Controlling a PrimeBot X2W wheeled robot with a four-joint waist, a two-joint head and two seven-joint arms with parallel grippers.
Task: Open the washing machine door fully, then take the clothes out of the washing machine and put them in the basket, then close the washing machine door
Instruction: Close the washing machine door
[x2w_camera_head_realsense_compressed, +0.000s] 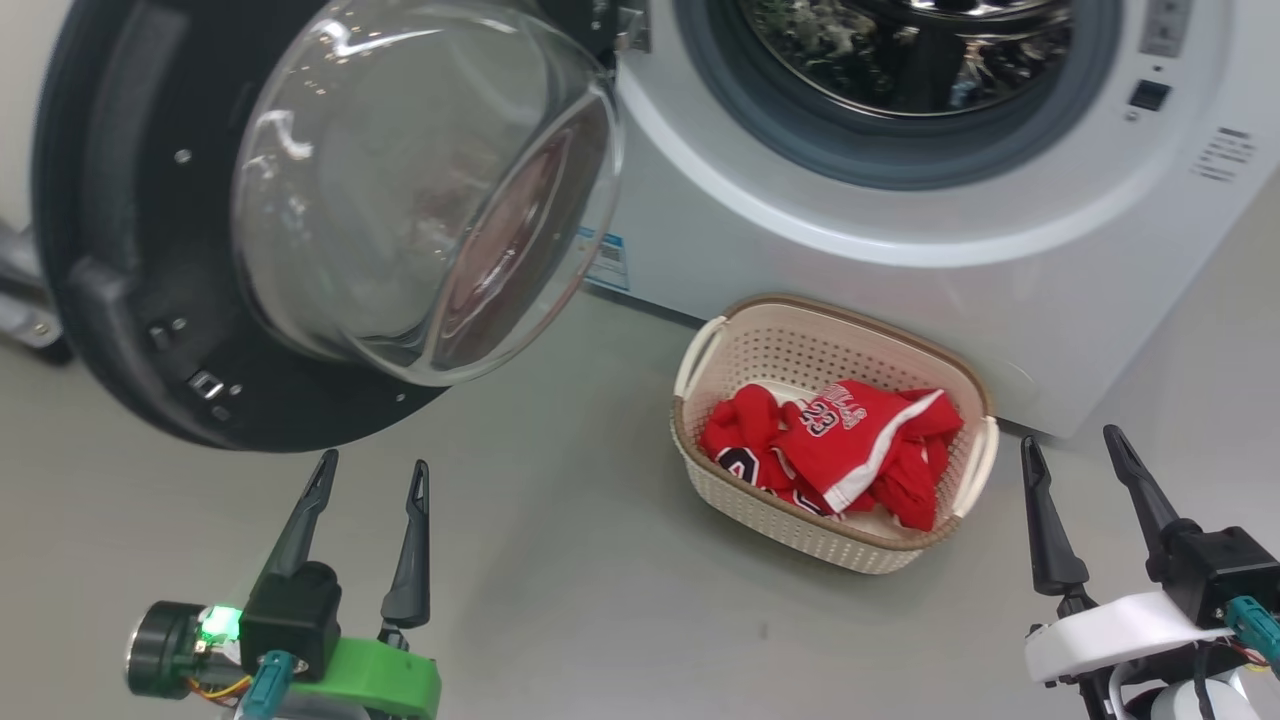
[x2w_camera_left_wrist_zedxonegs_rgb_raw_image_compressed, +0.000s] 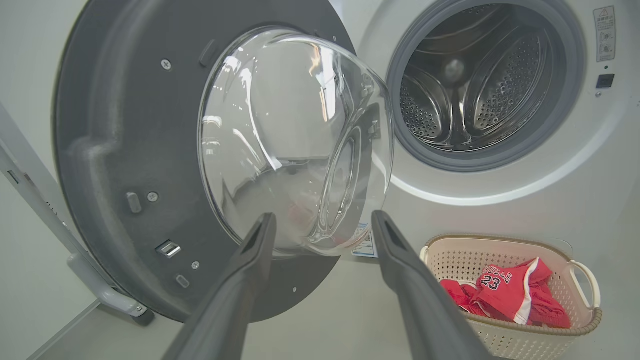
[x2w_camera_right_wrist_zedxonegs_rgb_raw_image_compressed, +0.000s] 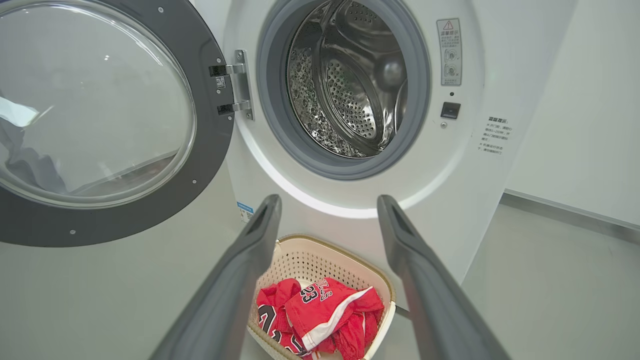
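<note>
The washing machine door (x2w_camera_head_realsense_compressed: 130, 250) (x2w_camera_left_wrist_zedxonegs_rgb_raw_image_compressed: 125, 150) (x2w_camera_right_wrist_zedxonegs_rgb_raw_image_compressed: 210, 150) hangs wide open to the left, its glass bowl (x2w_camera_head_realsense_compressed: 420, 190) bulging toward me. The white washing machine (x2w_camera_head_realsense_compressed: 900, 260) (x2w_camera_left_wrist_zedxonegs_rgb_raw_image_compressed: 500, 195) (x2w_camera_right_wrist_zedxonegs_rgb_raw_image_compressed: 480, 75) shows a bare steel drum (x2w_camera_left_wrist_zedxonegs_rgb_raw_image_compressed: 475, 85) (x2w_camera_right_wrist_zedxonegs_rgb_raw_image_compressed: 350, 85). Red number 23 clothes (x2w_camera_head_realsense_compressed: 840, 440) (x2w_camera_left_wrist_zedxonegs_rgb_raw_image_compressed: 505, 295) (x2w_camera_right_wrist_zedxonegs_rgb_raw_image_compressed: 320, 315) lie in the cream basket (x2w_camera_head_realsense_compressed: 800, 340) (x2w_camera_left_wrist_zedxonegs_rgb_raw_image_compressed: 480, 250) (x2w_camera_right_wrist_zedxonegs_rgb_raw_image_compressed: 310, 252) on the floor before the machine. My left gripper (x2w_camera_head_realsense_compressed: 372, 475) (x2w_camera_left_wrist_zedxonegs_rgb_raw_image_compressed: 322, 220) is open just below the door. To the right of the basket, my right gripper (x2w_camera_head_realsense_compressed: 1072, 445) (x2w_camera_right_wrist_zedxonegs_rgb_raw_image_compressed: 327, 202) is open and holds nothing.
Grey floor (x2w_camera_head_realsense_compressed: 560, 560) spreads between the grippers and in front of the basket. A grey metal leg (x2w_camera_left_wrist_zedxonegs_rgb_raw_image_compressed: 107, 295) stands on the floor behind the door at the left. A pale wall (x2w_camera_right_wrist_zedxonegs_rgb_raw_image_compressed: 590, 100) with a skirting strip runs to the machine's right.
</note>
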